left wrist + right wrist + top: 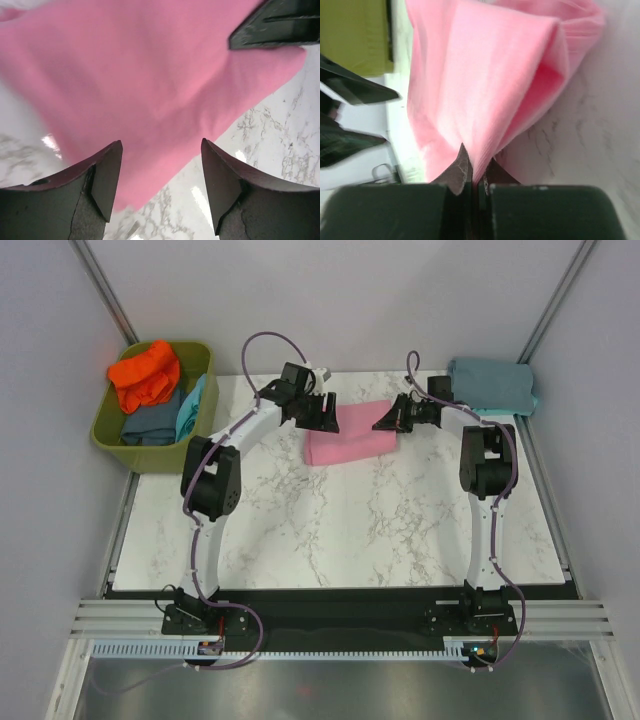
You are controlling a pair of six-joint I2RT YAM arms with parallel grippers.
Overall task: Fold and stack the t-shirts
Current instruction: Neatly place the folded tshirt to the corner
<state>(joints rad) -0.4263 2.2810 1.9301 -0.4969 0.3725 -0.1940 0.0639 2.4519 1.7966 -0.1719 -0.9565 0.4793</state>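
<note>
A folded pink t-shirt [348,434] lies on the marble table at the back middle. My right gripper [388,423] is at its right end, shut on a pinch of the pink cloth [485,100]. At the shirt's left end my left gripper [322,418] hovers open, and the pink fabric [150,80] shows beyond its spread fingers [107,175] with nothing between them. A folded grey-blue t-shirt [492,386] rests at the back right corner. An orange t-shirt [146,374], a slate-blue one [150,422] and a turquoise one [190,408] sit in the tub.
The olive-green plastic tub [200,358] stands on the table's back left corner. Grey walls and metal posts close in the back and sides. Marble tabletop [340,530] spreads in front of the shirt toward the arm bases.
</note>
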